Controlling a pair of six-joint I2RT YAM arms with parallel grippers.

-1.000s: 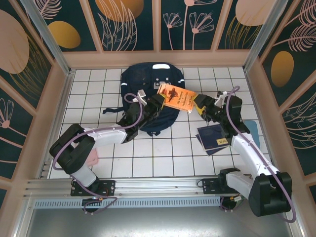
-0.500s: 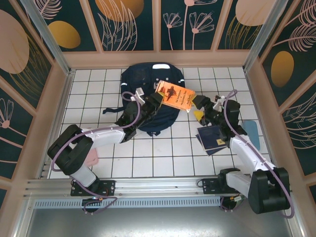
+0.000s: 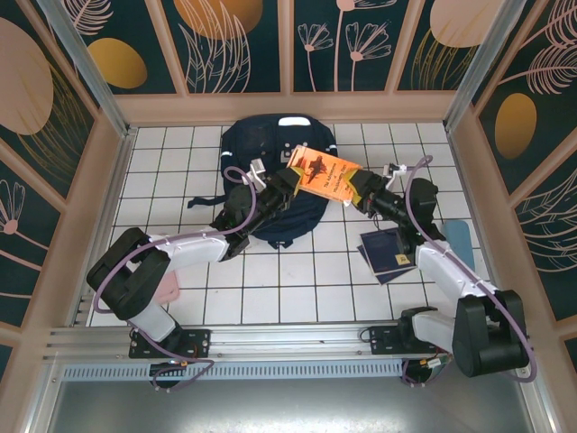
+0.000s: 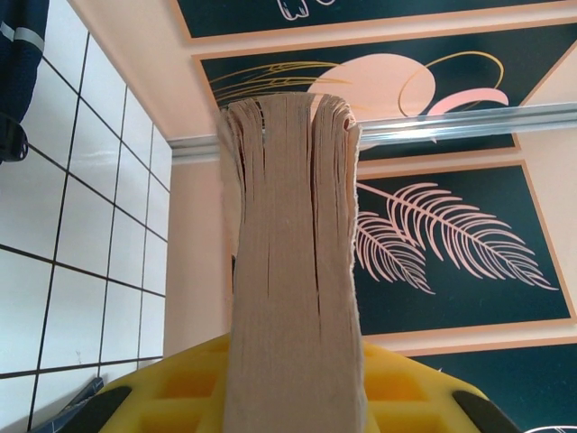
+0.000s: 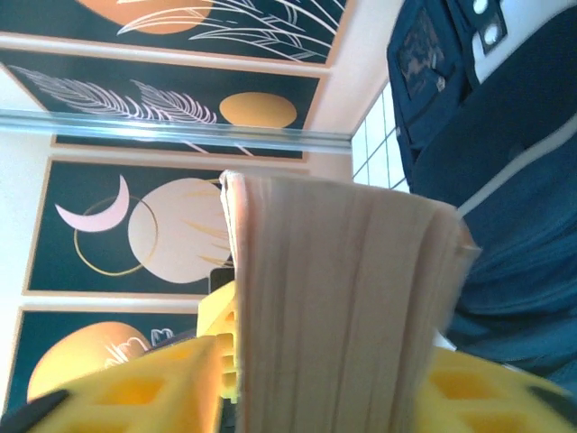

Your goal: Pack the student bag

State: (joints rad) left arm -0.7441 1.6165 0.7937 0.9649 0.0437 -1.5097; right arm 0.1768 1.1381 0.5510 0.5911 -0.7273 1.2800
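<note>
The white-tiled counter [image 3: 297,289] is spreading across the floor of the enclosure, with walls of dark panels painted with leaves and orange discs rising around it. The student bag [image 3: 257,149] is lying flat at the far middle of the counter, its white-patched top toward the back wall and its black straps trailing out to the left over the tiles. In the right wrist view the bag's navy fabric [image 5: 505,180] is filling the right side with its pale stripe crossing it. In the left wrist view a corner of the bag [image 4: 16,81] is showing at the upper left.

Both arms are reaching forward and inward from their bases, meeting over the bag's near right part. Between them an orange book [image 3: 323,176] is hanging above the bag, tilted, with its cover facing up. The left end effector [image 3: 287,183] is gripping the book's left end. In the left wrist view the page block [image 4: 293,271] is standing between the yellow pads [image 4: 180,388], which are closed tight on it. The right end effector [image 3: 361,191] is closing on the book's right edge — in the right wrist view the page edges [image 5: 343,307] are sitting between its yellow pads [image 5: 135,392], and the pads are still moving in on both sides.

A flat navy book [image 3: 389,253] is lying on the tiles under the right arm, well apart from the bag. A pale blue item [image 3: 460,236] is resting just beside it toward the right wall, and a small pink item [image 3: 168,289] is lying near the left arm's base.
</note>
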